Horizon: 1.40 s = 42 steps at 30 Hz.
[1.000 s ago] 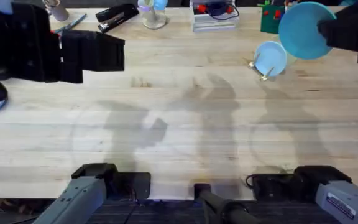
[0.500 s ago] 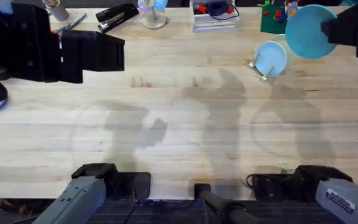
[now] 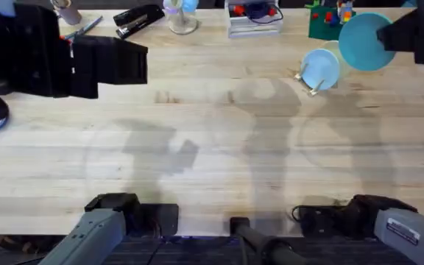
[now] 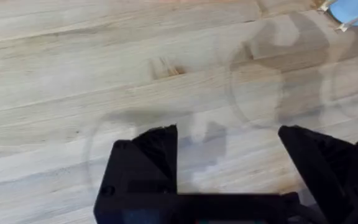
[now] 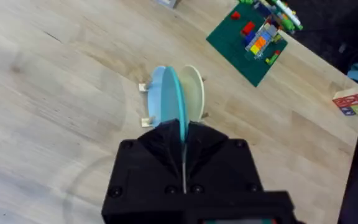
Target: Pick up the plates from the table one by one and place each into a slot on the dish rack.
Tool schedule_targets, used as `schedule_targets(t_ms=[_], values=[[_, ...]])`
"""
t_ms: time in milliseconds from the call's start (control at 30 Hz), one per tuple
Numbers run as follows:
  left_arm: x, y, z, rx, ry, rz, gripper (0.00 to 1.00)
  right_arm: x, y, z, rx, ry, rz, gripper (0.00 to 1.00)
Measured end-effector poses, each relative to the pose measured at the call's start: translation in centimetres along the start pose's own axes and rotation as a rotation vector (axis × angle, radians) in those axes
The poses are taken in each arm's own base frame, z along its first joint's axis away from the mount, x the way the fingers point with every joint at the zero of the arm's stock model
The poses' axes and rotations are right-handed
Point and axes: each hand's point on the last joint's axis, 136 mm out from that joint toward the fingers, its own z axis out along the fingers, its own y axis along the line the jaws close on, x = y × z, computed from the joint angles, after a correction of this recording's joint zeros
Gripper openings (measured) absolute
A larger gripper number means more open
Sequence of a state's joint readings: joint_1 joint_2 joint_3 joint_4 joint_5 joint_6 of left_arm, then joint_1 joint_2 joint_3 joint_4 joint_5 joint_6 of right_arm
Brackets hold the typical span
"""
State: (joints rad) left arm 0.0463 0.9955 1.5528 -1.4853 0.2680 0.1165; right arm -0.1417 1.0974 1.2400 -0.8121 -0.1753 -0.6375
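Two round plastic plates sit at the far right of the light plank table (image 3: 212, 132). From overhead, the teal-turquoise plate (image 3: 365, 41) hangs raised in the right gripper (image 3: 390, 37), clamped by its rim, just beyond the pale blue plate (image 3: 320, 68) standing in the small wooden dowel rack (image 3: 309, 79). The right wrist view adds what overhead hides: the teal plate (image 5: 174, 99) is edge-on between closed fingers, above the rack, with a cream-yellow plate (image 5: 194, 93) slotted behind it. The left gripper (image 4: 229, 162), seen from its wrist, hovers spread wide over bare wood, holding nothing.
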Motion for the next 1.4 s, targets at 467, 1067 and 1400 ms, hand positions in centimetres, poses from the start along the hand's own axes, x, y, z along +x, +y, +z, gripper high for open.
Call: schedule_targets(t_ms=[467, 1067, 1400], values=[[0.0, 0.0, 0.0, 0.000, 0.000, 0.000, 0.993, 0.3, -1.0, 1.2, 0.010, 0.017, 0.018, 0.029], [0.0, 0.0, 0.0, 0.000, 0.000, 0.000, 0.993, 0.1, -2.3, 3.1, 0.022, 0.018, 0.025, 0.029], [0.0, 0.0, 0.0, 0.000, 0.000, 0.000, 0.992, 0.7, -2.6, 4.7, 0.007, 0.044, 0.036, 0.029]])
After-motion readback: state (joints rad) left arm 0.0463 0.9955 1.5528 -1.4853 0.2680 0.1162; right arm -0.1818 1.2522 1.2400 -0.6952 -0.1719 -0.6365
